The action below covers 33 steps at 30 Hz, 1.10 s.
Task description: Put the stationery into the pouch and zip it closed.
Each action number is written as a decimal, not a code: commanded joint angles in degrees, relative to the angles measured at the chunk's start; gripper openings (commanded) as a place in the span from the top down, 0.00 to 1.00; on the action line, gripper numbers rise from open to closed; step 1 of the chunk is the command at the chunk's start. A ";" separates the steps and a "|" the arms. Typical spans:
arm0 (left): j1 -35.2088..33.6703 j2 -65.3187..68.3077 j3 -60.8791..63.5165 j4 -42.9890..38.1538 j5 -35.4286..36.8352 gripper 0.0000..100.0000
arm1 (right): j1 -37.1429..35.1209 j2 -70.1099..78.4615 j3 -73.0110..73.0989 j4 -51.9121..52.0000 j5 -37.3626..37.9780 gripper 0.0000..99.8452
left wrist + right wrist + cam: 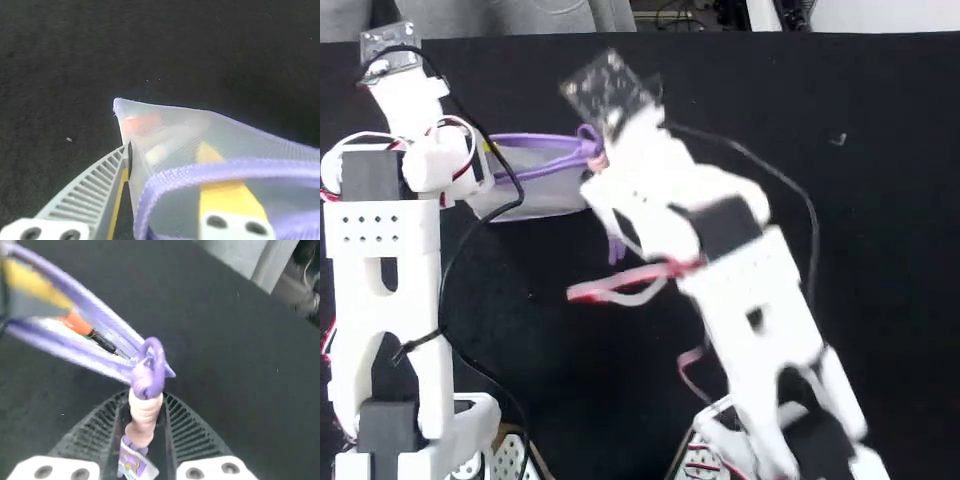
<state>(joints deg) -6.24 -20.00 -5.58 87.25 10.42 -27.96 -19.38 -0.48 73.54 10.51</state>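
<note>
The translucent pouch (535,190) with purple zipper trim is held up over the back left of the black table. My left gripper (480,175) is at its left end. In the left wrist view the gripper (165,150) is open around the pouch wall (170,125), with its yellow finger (222,187) inside and its grey finger (95,200) outside. A red item (137,122) and a pale one show through the mesh. My right gripper (145,402) is shut on the pink zipper pull (144,415) below a purple ring (155,365) at the pouch's right end (592,150). An orange and black pen (82,325) lies between the parted zipper edges.
A pink and red strip (620,285) hangs under the right arm above the table's middle; I cannot tell what it is. The black table (860,120) runs on to the right. Light furniture stands behind the back edge.
</note>
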 commanded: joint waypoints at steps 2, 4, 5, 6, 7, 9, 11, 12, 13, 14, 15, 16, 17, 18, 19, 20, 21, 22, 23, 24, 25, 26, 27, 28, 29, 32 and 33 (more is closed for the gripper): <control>1.36 -2.20 -5.32 -0.44 -0.53 0.78 | 3.52 13.76 -20.00 6.95 0.53 0.99; 1.63 -2.20 -7.69 1.49 -0.62 0.78 | 4.57 19.21 -27.91 10.37 0.53 0.99; 1.71 -2.20 -9.01 2.55 -0.62 0.78 | 5.01 21.76 -31.87 11.96 0.53 0.99; 1.98 -2.20 -10.42 3.34 -0.62 0.78 | 5.27 24.22 -35.56 13.36 0.44 0.99; 2.51 -2.20 -11.82 4.13 -0.70 0.78 | 5.63 26.51 -39.34 15.03 0.35 0.99; 2.95 -2.20 -14.90 5.45 -0.70 0.78 | 5.63 30.99 -46.46 18.02 0.26 0.99; 3.12 -2.20 -17.89 6.42 -0.70 0.78 | 5.63 35.12 -52.97 20.66 0.26 0.99; 3.12 -2.20 -19.30 6.51 -0.44 0.78 | 5.54 37.14 -55.96 21.89 0.18 0.99; 3.12 -2.20 -20.62 6.51 -0.44 0.78 | 5.54 38.99 -58.95 22.77 0.18 0.99; 2.95 -2.20 -21.93 6.51 -0.35 0.78 | 5.45 40.84 -61.58 23.38 0.18 0.99; 2.77 -2.20 -23.25 6.51 -0.35 0.78 | 5.36 42.59 -64.22 23.91 0.18 0.99; 2.68 -2.20 -24.31 6.51 -0.35 0.78 | 5.36 44.09 -66.51 24.09 0.18 0.99; 2.68 -2.29 -25.27 6.59 -0.35 0.78 | 5.36 45.49 -68.62 24.09 0.18 0.99; 2.59 -2.29 -25.98 6.59 -0.35 0.78 | 5.36 46.64 -70.37 24.09 0.18 0.99; 2.59 -2.29 -26.59 6.86 -0.35 0.78 | 5.27 47.69 -71.96 24.09 0.18 0.99; 2.59 -2.37 -27.21 7.65 -0.35 0.78 | 5.27 48.57 -73.01 24.09 0.18 0.99; 2.59 -2.81 -27.82 8.53 -0.35 0.78 | 5.27 49.19 -73.54 24.09 0.18 0.99; 2.59 -3.43 -27.91 9.32 -0.26 0.78 | 5.27 49.63 -73.80 24.00 0.18 0.99; 2.68 -4.13 -28.00 9.93 -0.26 0.78 | 5.45 49.89 -73.89 24.00 0.18 0.99; 2.68 -4.84 -28.00 10.46 -0.26 0.78 | 5.63 49.98 -74.07 24.00 0.26 0.99; 2.68 -5.63 -28.00 10.90 -0.26 0.78 | 5.71 49.98 -74.07 23.91 0.44 0.99; 2.68 -6.42 -28.00 11.52 -0.26 0.78 | 6.33 49.89 -74.07 24.00 0.53 0.99; 2.68 -7.12 -27.91 12.04 -0.26 0.78 | 7.12 49.89 -74.07 24.00 0.53 0.99; 2.68 -7.82 -27.56 12.40 -0.26 0.78 | 7.91 49.89 -74.15 24.00 0.53 0.99; 2.68 -8.35 -26.51 12.31 -0.26 0.78 | 8.97 49.89 -74.15 24.00 0.62 0.99; 2.68 -9.41 -21.76 10.90 -0.18 0.78 | 12.66 49.89 -73.80 24.09 0.62 0.99; 2.59 -9.49 -19.47 9.85 -0.18 0.78 | 13.80 49.89 -73.71 24.35 0.70 0.99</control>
<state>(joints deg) -4.04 -28.26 -28.79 99.03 10.42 -17.93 31.08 -71.52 97.45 10.59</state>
